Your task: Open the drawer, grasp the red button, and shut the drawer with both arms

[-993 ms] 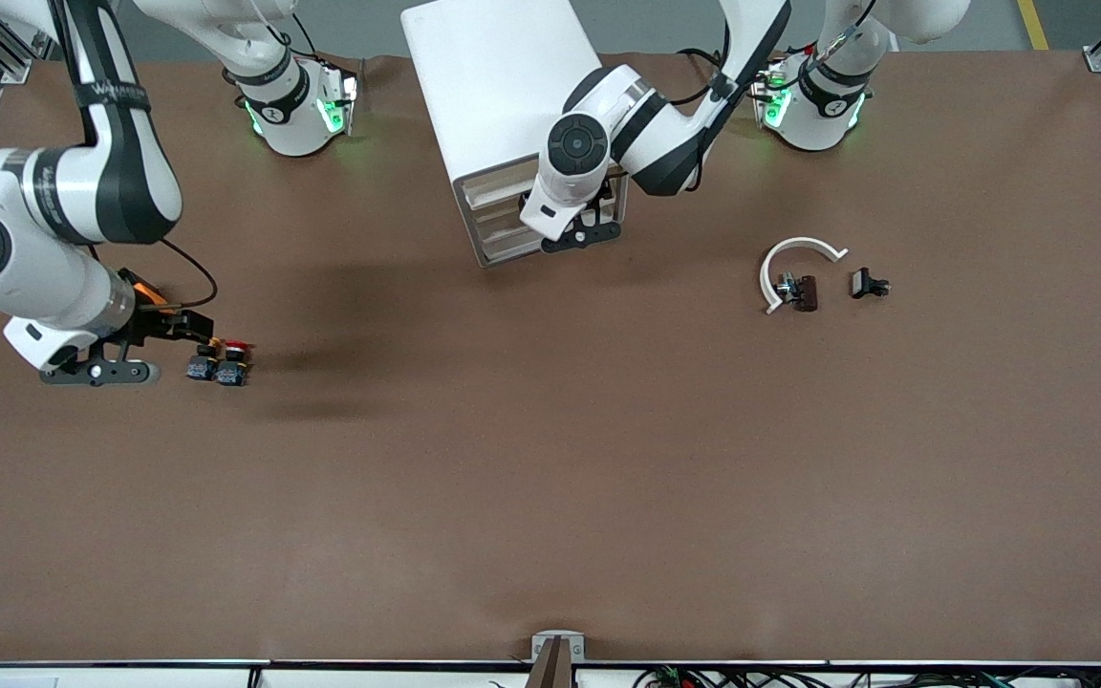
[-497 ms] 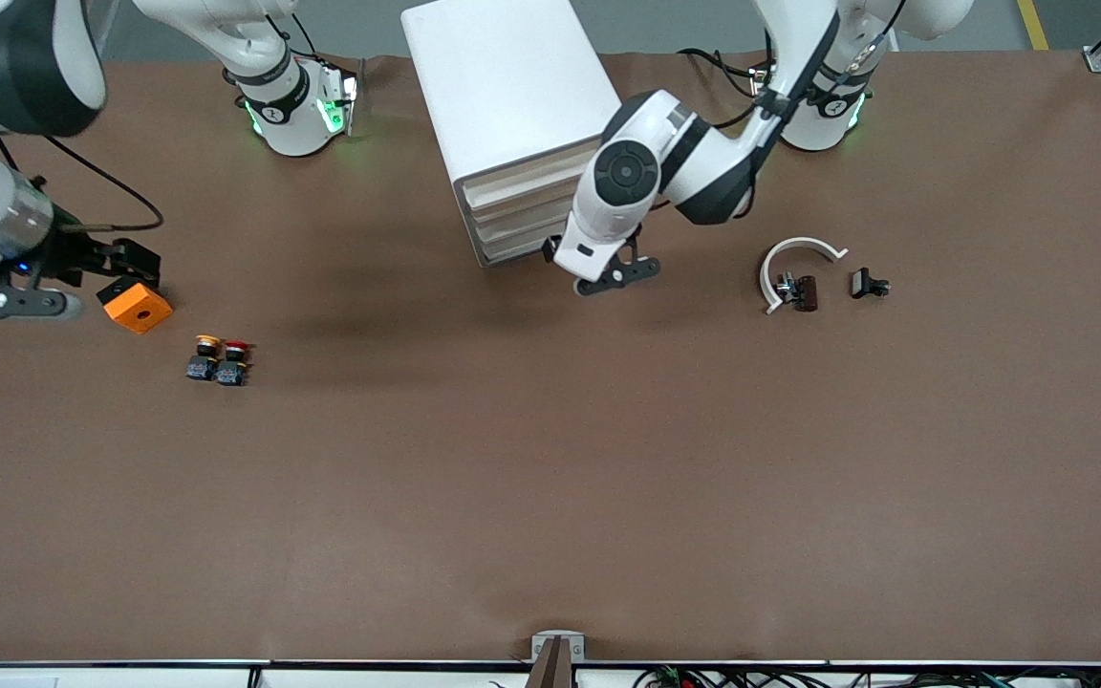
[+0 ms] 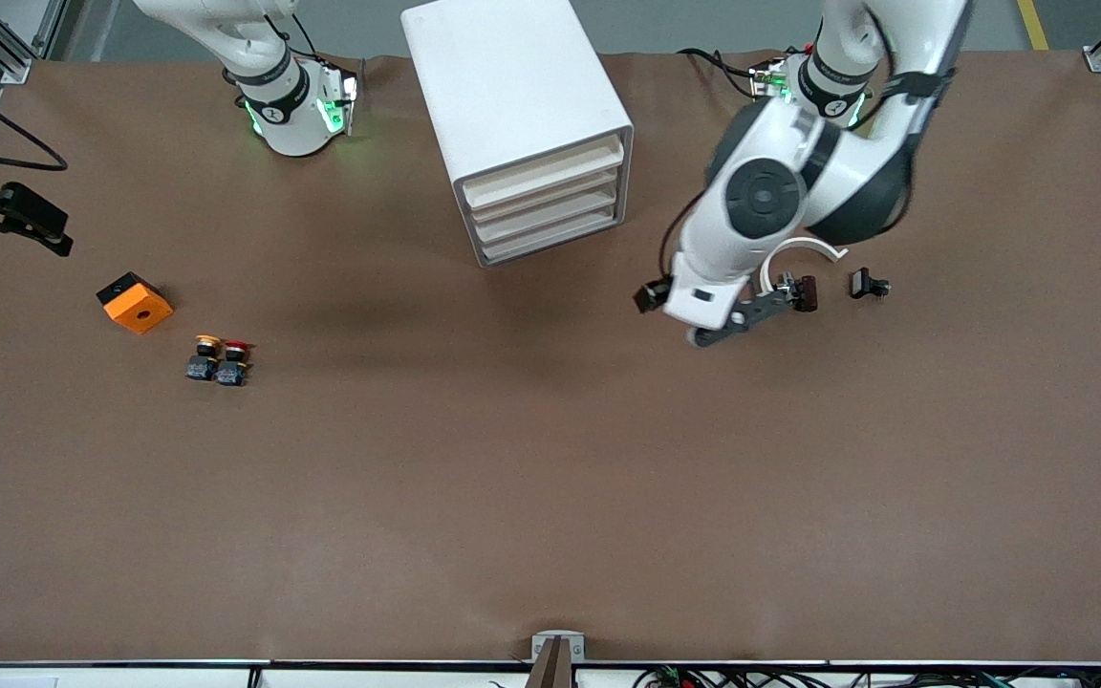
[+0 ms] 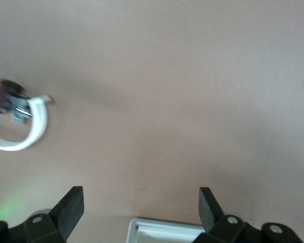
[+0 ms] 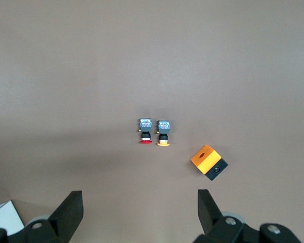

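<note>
The two buttons (image 3: pixel 218 360) lie side by side, at five o'clock of the cube (image 3: pixel 135 302). The cabinet (image 3: pixel 517 124) stands at twelve o'clock of the table (image 3: pixel 550 497) — the ring (image 3: pixel 799 250) at its four o'clock.

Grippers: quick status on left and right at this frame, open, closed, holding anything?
Left gripper: open, empty, over bare table near the white curved piece.
Right gripper: open, empty, high above the button.

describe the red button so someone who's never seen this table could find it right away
Start at the white drawer cabinet by the robots' bases and go toward the right arm's end of the table, nearer the front camera, to the orange cube with a hole. Just past it, nearer the camera, two small black-bodied push buttons sit side by side. The red-capped button is the one closer to the cabinet; its orange-yellow-capped twin is closer to the cube.
</note>
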### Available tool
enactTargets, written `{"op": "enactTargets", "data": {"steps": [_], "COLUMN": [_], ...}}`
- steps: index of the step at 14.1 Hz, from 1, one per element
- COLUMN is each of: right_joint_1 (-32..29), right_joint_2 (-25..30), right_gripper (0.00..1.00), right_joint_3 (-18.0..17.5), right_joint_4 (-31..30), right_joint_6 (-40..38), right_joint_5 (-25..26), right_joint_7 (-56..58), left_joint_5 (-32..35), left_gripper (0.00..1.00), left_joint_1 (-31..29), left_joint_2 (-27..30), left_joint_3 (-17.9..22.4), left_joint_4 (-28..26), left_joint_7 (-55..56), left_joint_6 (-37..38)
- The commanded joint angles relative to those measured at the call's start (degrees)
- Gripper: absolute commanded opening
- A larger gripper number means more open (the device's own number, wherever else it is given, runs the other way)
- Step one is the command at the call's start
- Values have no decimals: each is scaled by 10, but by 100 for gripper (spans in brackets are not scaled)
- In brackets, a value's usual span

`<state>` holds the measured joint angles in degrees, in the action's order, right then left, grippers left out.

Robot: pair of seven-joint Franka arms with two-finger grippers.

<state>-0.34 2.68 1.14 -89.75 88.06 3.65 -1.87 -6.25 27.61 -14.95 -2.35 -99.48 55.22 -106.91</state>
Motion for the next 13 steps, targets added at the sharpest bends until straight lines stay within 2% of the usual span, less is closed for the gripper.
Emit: {"op": "enactTargets", "data": {"steps": [1,3,5,7,10,13], "right_joint_1": [-6,-5,-5,-3,-2,-2], "right_joint_2": [-11,-12,-12,-13,-13,-13], "right_gripper": [100,100,100,100,100,100], "right_joint_3": [-4,-4,-4,-5,-6,-6], "right_joint_4": [37,39,40,40,40,39], "right_joint_6": [-17,-34,-34,-33,-33,-34], "right_joint_5": [-15,-13,-14,-15,-15,-15], "right_joint_7": [-4,-3,-2,-2,-2,-2], "left_joint_5": [53,118,144,140,138,126], "left_gripper": [100,100,100,100,100,100], "left_joint_1": [-54,-68,-97,-131,-155,-219], "left_joint_2": [14,12,14,26,58,90], "left_joint_3": [-10,-10,-11,-12,-12,-21], "left_joint_4": [40,67,75,87,86,81], "left_joint_7": [2,1,-33,-109,-162,-262], "left_joint_6": [51,64,67,83,116,123]}}
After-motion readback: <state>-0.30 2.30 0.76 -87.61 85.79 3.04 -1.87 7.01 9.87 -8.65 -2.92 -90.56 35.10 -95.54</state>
